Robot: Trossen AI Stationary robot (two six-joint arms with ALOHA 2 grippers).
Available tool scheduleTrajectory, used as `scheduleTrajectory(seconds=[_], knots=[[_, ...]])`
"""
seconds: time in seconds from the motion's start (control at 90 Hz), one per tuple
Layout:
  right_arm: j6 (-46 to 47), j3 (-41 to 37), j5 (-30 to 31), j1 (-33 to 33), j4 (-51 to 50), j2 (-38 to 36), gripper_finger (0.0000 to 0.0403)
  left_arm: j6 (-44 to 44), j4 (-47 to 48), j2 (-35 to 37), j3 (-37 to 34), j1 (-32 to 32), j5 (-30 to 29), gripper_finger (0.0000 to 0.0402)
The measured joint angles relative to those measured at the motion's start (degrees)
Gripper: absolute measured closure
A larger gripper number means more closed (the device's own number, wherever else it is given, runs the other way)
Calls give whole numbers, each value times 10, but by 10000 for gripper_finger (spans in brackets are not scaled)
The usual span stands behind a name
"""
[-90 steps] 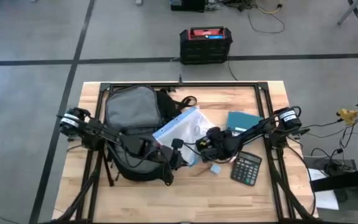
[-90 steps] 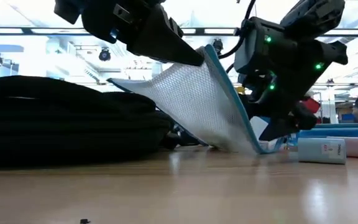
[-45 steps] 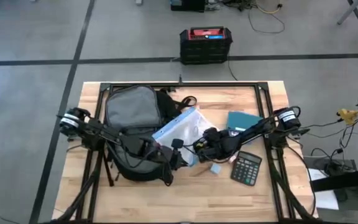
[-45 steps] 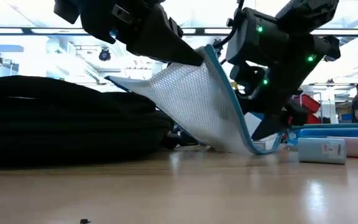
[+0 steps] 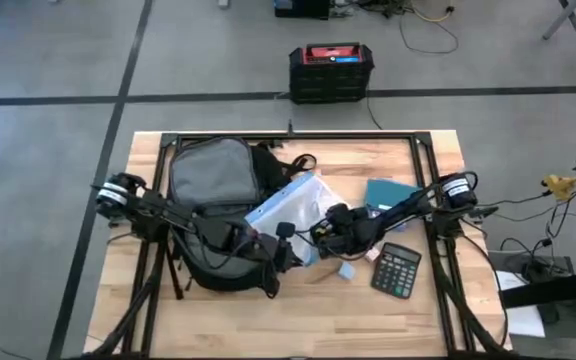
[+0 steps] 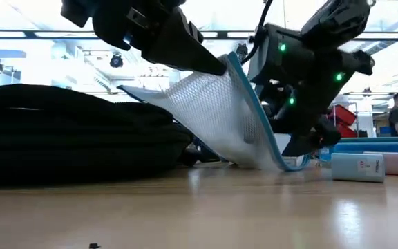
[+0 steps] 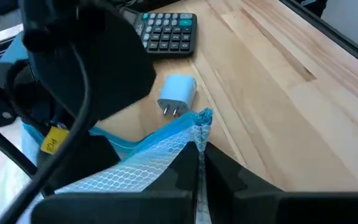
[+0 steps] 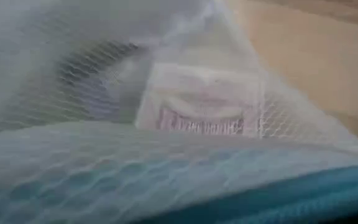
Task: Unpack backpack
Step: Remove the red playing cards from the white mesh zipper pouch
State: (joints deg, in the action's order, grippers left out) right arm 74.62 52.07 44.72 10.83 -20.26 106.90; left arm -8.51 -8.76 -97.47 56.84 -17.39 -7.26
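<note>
Backpack (image 5: pixel 211 190) lies on bench (image 5: pixel 298 310), left-centre. Left tool (image 7: pixel 199 163) clamped on blue-edged mesh pouch (image 6: pixel 220 117), holding one corner raised. Right tool (image 5: pixel 320 232) pressed against pouch's other side; finger state cannot tell. Calculator (image 5: pixel 397 270), light-blue charger (image 7: pixel 177 94) just beside pouch.

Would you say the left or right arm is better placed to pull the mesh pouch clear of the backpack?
Left, probably: the left gripper is shut on the mesh pouch edge beside the backpack; the right gripper is only close against it.
</note>
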Motion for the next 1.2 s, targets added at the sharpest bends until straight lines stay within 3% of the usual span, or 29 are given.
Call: scheduleTrajectory(seconds=[0.211, 0.356, 0.433, 0.678, 0.822, 0.922, 1.2], knots=[[-4, 1, 1, 3, 3, 34, 70, 0, 22, 3, 0, 0, 2, 402], [-29, 0, -18, 15, -2, 10, 112, -5, 73, 14, 0, -1, -10, 402], [-61, -1, -29, 24, -7, -13, 114, -17, 93, 17, 0, -1, -25, 402], [-210, -3, -171, 62, -10, -111, 114, -30, 129, 19, -9, 5, -74, 402], [-267, -3, -246, 98, -8, -149, 114, -5, 158, 43, -32, 16, -132, 402], [-302, -3, -266, 125, -2, -166, 110, -1, 127, 86, -62, 25, -135, 402], [-409, -3, -310, 181, 39, -145, 94, -39, -74, 207, -197, 49, -128, 402]])
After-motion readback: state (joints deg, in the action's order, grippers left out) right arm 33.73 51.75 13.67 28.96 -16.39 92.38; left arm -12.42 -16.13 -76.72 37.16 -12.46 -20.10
